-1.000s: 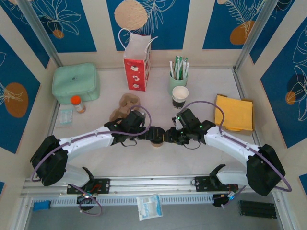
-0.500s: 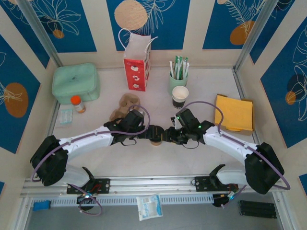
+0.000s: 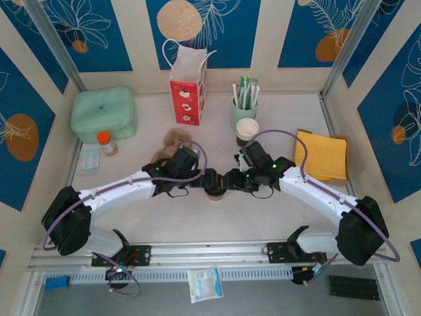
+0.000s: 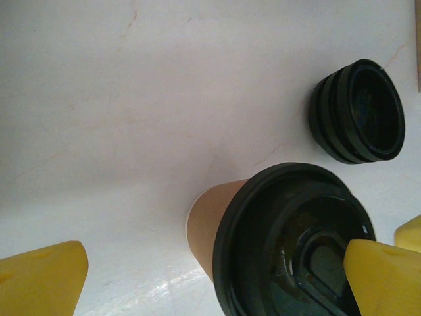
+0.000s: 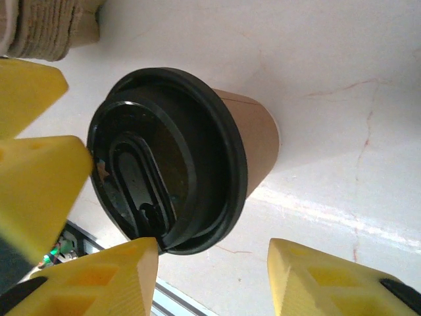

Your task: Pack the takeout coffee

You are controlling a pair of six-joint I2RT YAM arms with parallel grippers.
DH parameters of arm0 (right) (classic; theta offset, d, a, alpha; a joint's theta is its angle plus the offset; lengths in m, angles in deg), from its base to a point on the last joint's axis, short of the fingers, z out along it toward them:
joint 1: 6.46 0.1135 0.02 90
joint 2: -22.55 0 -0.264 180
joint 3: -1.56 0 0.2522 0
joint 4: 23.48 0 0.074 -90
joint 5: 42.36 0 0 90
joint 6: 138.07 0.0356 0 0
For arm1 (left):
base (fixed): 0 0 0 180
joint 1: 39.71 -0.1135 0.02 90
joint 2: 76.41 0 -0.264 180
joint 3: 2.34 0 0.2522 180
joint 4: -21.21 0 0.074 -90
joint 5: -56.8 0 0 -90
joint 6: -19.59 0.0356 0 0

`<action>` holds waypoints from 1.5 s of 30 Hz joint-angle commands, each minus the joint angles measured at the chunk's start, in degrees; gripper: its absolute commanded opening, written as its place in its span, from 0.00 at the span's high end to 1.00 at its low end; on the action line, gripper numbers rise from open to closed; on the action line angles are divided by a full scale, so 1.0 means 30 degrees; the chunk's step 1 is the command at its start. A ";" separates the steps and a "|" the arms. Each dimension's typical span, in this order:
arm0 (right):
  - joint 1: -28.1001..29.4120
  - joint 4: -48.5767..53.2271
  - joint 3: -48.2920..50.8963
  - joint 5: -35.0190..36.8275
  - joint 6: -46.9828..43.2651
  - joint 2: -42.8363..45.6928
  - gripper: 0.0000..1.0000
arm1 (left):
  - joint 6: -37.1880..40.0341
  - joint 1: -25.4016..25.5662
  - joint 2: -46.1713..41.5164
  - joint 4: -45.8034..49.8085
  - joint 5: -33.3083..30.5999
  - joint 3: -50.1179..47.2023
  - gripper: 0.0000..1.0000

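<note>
The takeout coffee (image 3: 215, 191) is a tan paper cup with a black lid, standing upright mid-table between both grippers. My left gripper (image 3: 206, 180) is wide open beside it. In the left wrist view the cup (image 4: 214, 227) stands between the yellow fingers (image 4: 46, 280), and the right finger overlaps the lid (image 4: 289, 250). My right gripper (image 3: 231, 180) is open on the cup's other side. In the right wrist view its left finger (image 5: 105, 280) touches the rim of the lid (image 5: 164, 164), and mostly bare table lies in the gap of the gripper (image 5: 214, 247).
A red-and-white paper bag (image 3: 189, 85) stands at the back, a mint case (image 3: 103, 113) at the left. A mint cup of sticks (image 3: 243, 105) and a black-sided cup (image 3: 247, 131) stand behind the right gripper. Brown cardboard trays (image 3: 172, 141), a yellow cloth (image 3: 321, 155), an orange-capped bottle (image 3: 105, 141).
The right gripper's jaws have spread wider and it has shifted slightly toward the back. The left gripper stays wide open. The cup stands in nearly the same place.
</note>
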State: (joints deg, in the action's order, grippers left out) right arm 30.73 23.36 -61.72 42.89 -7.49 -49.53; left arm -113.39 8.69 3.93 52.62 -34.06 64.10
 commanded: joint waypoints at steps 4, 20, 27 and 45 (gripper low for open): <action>0.0535 0.1649 -0.1495 0.0804 -0.1173 0.0167 0.48 | 0.0196 -0.0074 -0.0742 0.0722 0.0288 0.0924 0.01; 0.3723 0.6392 -0.8069 0.5119 -0.4495 -0.4802 0.17 | -0.0311 -0.4468 -0.7077 0.2537 0.1207 -0.2008 0.01; 0.4390 0.7894 -1.0183 0.6839 -0.5187 -0.7421 0.16 | -0.0465 -0.5597 -0.9033 0.2908 0.1999 -0.3580 0.01; 0.5152 0.8075 -1.0514 0.7348 -0.5322 -0.9192 0.19 | -0.0732 -0.6437 -0.9584 0.2139 0.2866 -0.4933 0.01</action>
State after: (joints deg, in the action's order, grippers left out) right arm 45.72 46.53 -92.25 64.16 -22.81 -75.76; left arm -115.14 -9.89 -24.51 60.23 -26.76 50.07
